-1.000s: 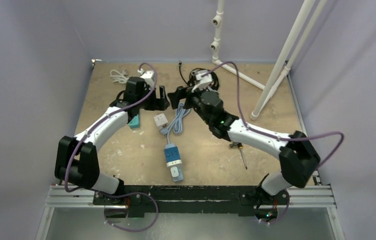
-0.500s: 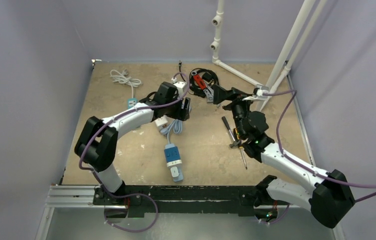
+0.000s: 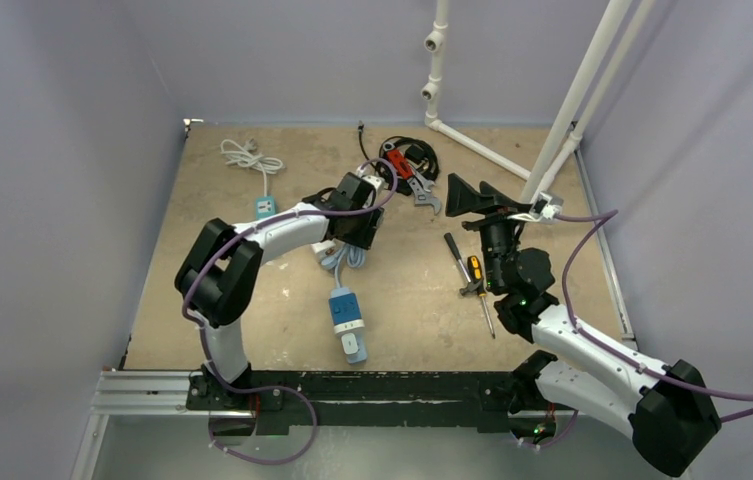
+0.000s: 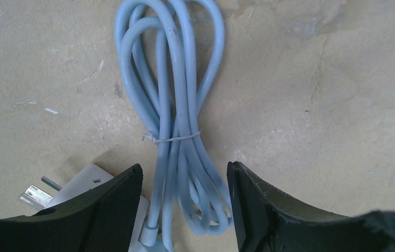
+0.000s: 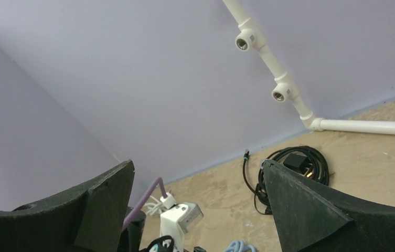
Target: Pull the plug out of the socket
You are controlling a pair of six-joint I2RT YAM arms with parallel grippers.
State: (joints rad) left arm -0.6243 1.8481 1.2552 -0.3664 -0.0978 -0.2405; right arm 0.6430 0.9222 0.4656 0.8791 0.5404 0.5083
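A blue and white socket strip (image 3: 345, 320) lies mid-table with a white piece (image 3: 355, 348) at its near end. Its light blue coiled cable (image 3: 348, 256) runs up to a white plug cube (image 3: 323, 244). My left gripper (image 3: 358, 232) is open, pointing down over the coil. In the left wrist view the cable bundle (image 4: 177, 110) lies between the fingers of my left gripper (image 4: 183, 167), with the white plug and its metal prongs (image 4: 43, 193) at the lower left. My right gripper (image 3: 450, 196) is open and empty, raised at the right. In its own view my right gripper (image 5: 198, 164) faces the back wall.
A hammer (image 3: 455, 250) and a yellow-handled screwdriver (image 3: 474, 270) lie right of centre. A wrench (image 3: 423, 193) and a black cable coil (image 3: 407, 158) lie at the back, with a white cable (image 3: 242, 154) and a teal adapter (image 3: 265, 206) at the back left. White PVC pipes (image 3: 570, 105) stand back right.
My left arm swung right from the teal adapter to above the light blue coil. My right arm pulled back to the right and lifted, its gripper now facing the back wall.
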